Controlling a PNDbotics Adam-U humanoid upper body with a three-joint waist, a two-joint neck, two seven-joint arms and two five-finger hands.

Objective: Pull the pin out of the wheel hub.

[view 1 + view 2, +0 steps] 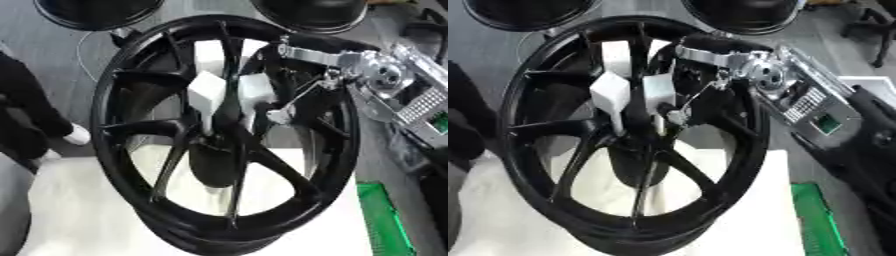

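Observation:
A black spoked wheel hub (175, 150) lies face up over a white table (70, 210). My right arm comes in from the upper right, its silver wrist (763, 75) just outside the rim. The right hand (284, 82) is black and reaches over the spokes to a white block near the hub's centre; its fingers merge with the dark spokes. A small silver piece (278, 116), part of the hand, shows just right of the centre, below the rest of it. White blocks (208, 90) on stems stand on top of the hub. My left hand shows in neither view.
Two more dark round wheels (96, 10) (306, 12) lie beyond the top edge. A green crate (385, 220) stands at the lower right, off the table. A dark-clothed shape (26, 120) fills the left edge.

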